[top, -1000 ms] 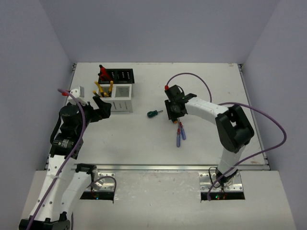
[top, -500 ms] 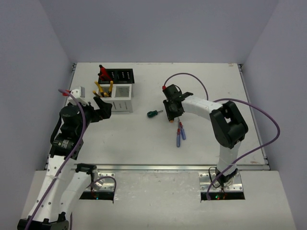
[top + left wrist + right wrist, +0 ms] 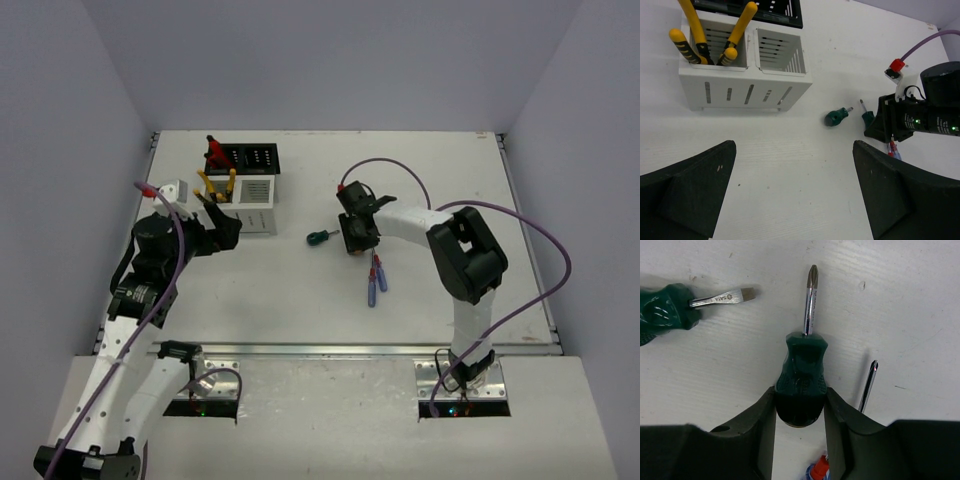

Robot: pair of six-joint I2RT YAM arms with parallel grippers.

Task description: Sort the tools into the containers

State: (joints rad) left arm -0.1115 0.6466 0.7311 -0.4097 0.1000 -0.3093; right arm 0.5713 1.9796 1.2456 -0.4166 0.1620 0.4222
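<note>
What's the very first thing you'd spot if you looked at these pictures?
The right gripper stands out, its jaws hugging the handle of a green Phillips screwdriver on the white table. A second green screwdriver lies just beside it. Farther left on the table, yellow-handled pliers stick up out of the white bin.
</note>
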